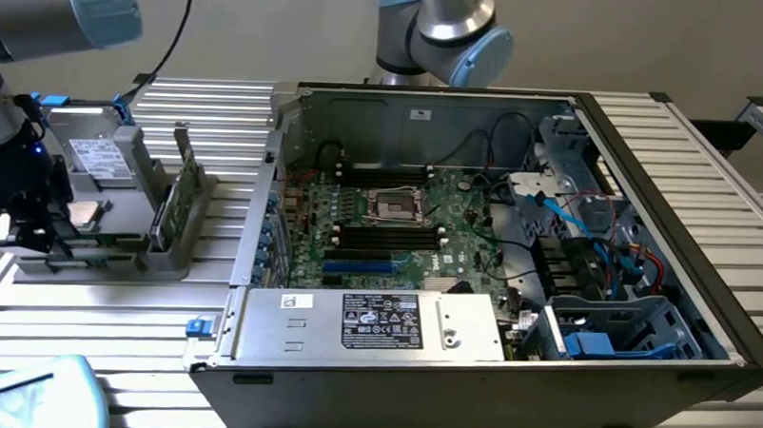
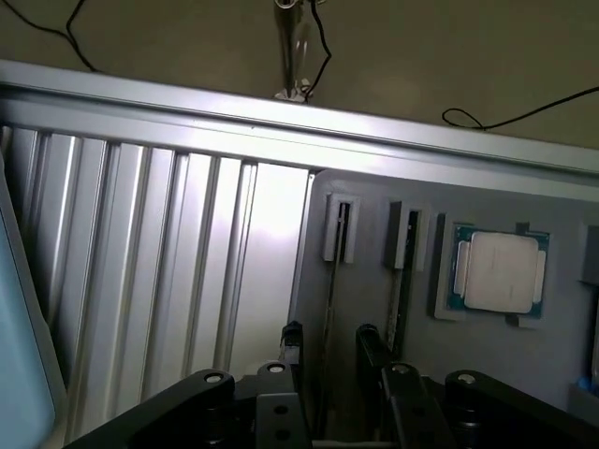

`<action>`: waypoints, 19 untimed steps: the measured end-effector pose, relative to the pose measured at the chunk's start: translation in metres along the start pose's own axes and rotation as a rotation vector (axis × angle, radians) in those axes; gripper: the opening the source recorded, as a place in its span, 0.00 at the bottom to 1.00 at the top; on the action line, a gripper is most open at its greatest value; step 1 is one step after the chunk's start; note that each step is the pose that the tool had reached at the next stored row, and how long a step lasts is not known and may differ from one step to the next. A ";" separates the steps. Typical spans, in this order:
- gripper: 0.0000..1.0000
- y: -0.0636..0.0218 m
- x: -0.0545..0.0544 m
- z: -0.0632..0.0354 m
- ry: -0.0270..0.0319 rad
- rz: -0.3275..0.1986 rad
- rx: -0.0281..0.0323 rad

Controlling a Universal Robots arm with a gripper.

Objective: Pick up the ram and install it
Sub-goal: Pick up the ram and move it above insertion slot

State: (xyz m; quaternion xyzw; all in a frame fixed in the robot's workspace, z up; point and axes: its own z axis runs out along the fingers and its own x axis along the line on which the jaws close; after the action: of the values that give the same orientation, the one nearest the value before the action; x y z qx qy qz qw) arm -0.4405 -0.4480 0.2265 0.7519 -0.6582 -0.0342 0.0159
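right now your gripper (image 2: 329, 339) hangs over the grey parts holder (image 2: 370, 201). its two black fingers (image 2: 292, 341) stand apart with a clear gap between them, and nothing is clamped. the ram (image 2: 333, 281) stands on edge in a slot of that holder. in the wrist view you see its thin edge running into the gap between the fingers; you cannot tell whether either finger touches it. a second stick (image 2: 402, 271) stands in the neighbouring slot, and the square silver processor (image 2: 501, 271) lies flat just past it. in the exterior view the holder sits on the slatted metal table (image 1: 86, 308) at the exterior view's left, beside the open computer case (image 1: 413, 396) and apart from the motherboard (image 1: 407, 224) inside it. a grey drive with blue clips (image 1: 98, 157) rests on the same holder.
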 end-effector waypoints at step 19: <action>0.37 -0.0069 0.002 0.0280 -0.0031 -0.002 -0.0067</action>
State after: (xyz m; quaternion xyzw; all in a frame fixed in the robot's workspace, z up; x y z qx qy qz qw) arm -0.4355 -0.4481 0.1981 0.7525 -0.6573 -0.0376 0.0174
